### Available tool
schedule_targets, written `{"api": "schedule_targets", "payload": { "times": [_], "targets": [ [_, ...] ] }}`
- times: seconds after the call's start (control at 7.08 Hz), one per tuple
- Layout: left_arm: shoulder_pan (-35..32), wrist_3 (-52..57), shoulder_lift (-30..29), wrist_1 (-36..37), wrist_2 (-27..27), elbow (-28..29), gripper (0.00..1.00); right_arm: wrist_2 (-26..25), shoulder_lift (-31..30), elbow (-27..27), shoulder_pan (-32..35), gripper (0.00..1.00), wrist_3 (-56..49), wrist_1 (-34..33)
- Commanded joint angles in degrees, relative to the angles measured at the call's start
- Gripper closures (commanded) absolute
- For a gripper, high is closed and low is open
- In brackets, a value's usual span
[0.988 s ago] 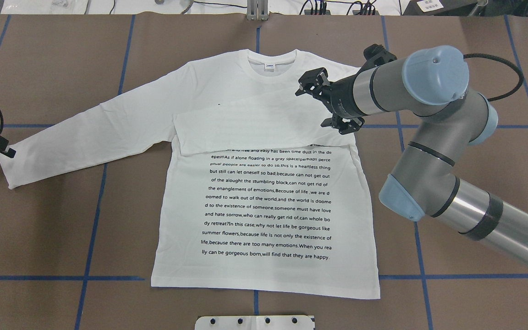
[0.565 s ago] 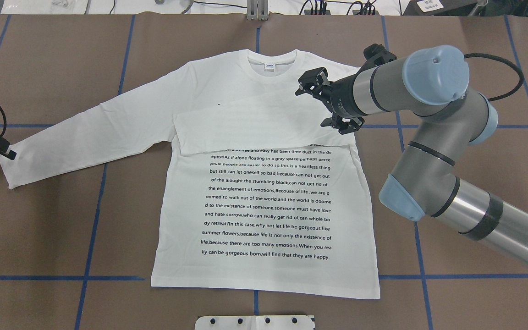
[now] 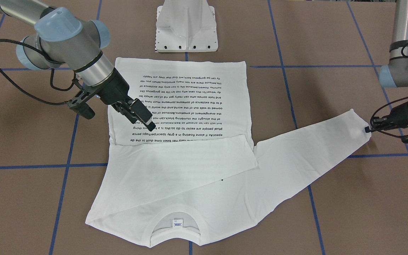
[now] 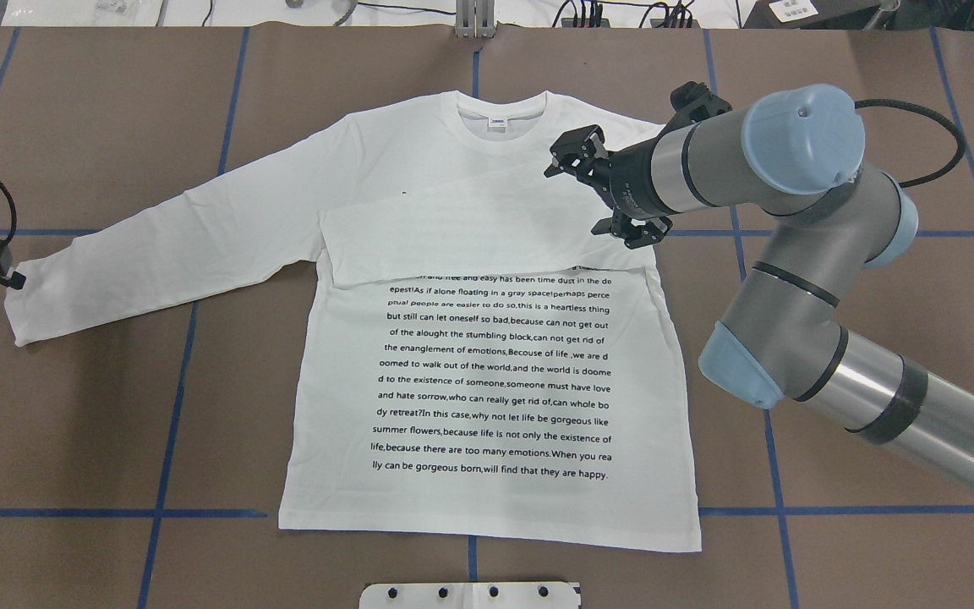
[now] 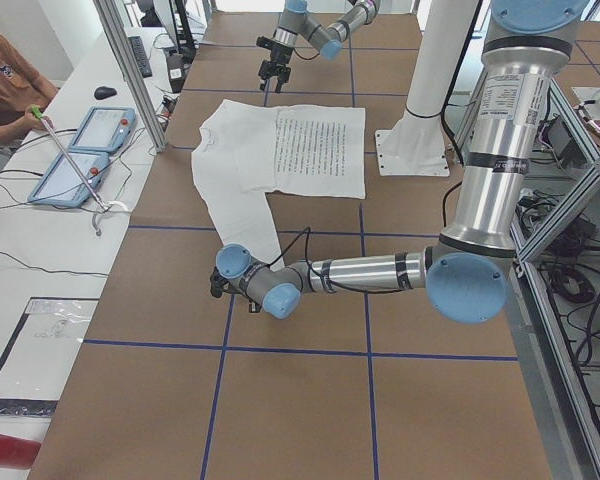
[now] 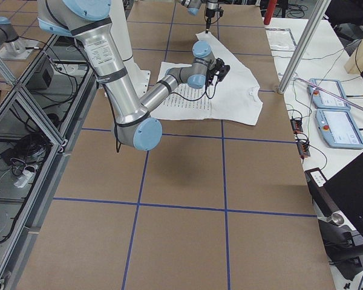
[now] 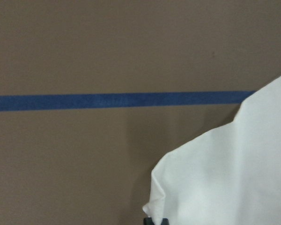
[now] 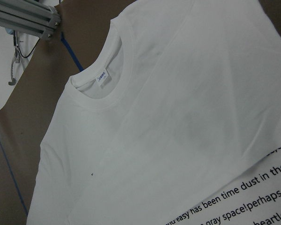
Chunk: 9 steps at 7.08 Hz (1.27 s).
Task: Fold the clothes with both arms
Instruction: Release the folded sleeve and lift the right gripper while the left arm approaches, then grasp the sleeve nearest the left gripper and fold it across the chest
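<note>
The white long-sleeved T-shirt [image 4: 487, 381] lies flat on the brown table, text side up, collar and label at the far side. One sleeve is folded across the chest [image 3: 175, 159]. The other sleeve stretches out to the overhead view's left. My left gripper [image 4: 13, 279] is shut on that sleeve's cuff [image 3: 361, 129], and the left wrist view shows the cuff corner [image 7: 187, 187] at its fingertips. My right gripper [image 3: 149, 125] is open and empty, and hovers over the shirt's folded shoulder edge [image 4: 593, 194]. The right wrist view shows the collar and label [image 8: 102, 77] below it.
The white pedestal base [image 3: 186, 28] stands at the shirt's hem side. Blue tape lines [image 4: 174, 381] cross the brown table cover. A side bench with tablets [image 5: 80, 150] and an aluminium post [image 5: 130, 70] lie beyond the collar side. A person [image 5: 5, 85] sits there.
My left gripper has shifted a little toward the far side with the cuff, and the sleeve end has followed it. The right arm has not moved.
</note>
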Motion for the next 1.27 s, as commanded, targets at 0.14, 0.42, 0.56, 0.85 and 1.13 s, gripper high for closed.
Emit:
{"api": "schedule_targets", "payload": {
  "times": [0.14, 0.42, 0.56, 0.85, 1.13],
  "targets": [
    [0.61, -21.54, -7.22, 0.47, -3.98, -8.97, 1.0, 9.3, -5.89, 3.97, 7.4, 0.01, -3.99, -0.05],
    [7.78, -41.98, -19.16, 0.03, -5.16, -8.8, 1.0, 21.1, -12.48, 3.45, 17.95, 0.01, -16.79, 0.13],
    [12.69, -51.58, -25.49, 0.03, -3.76, -8.19, 1.0, 23.23, -15.03, 2.83, 21.56, 0.01, -22.69, -0.22],
    [19.13, -63.31, -38.05, -0.15, 9.28, -5.92, 1.0, 23.35, -19.52, 1.95, 23.62, 0.0, -27.82, 0.04],
    [22.31, -72.89, -51.43, -7.39, 16.96, 8.18, 1.0, 23.08, -21.29, 1.95, 24.67, 0.0, -28.45, 0.22]
  ]
}}
